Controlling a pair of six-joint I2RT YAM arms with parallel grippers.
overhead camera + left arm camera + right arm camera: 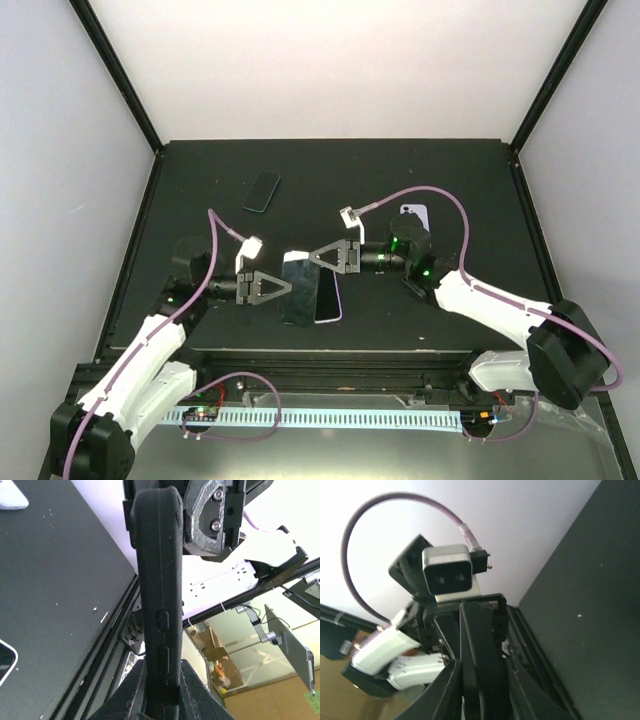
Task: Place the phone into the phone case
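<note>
Holding phone case (pixel 300 290) between both arms | left gripper (pixel 285 287) clenched on it | right gripper (pixel 315 256) clenched on it | phone (pixel 328 298) just beside, toward right arm

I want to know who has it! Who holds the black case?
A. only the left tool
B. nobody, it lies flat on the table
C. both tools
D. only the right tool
C: the left tool and the right tool each clamp an end of the black case.

The phone case (pixel 157 605) looks like matt black rubber, smooth with moulded buttons. The surface (pixel 50 580) is matt black, dusty with pale specks. The phone (pixel 328 297) shows a glossy dark screen.
</note>
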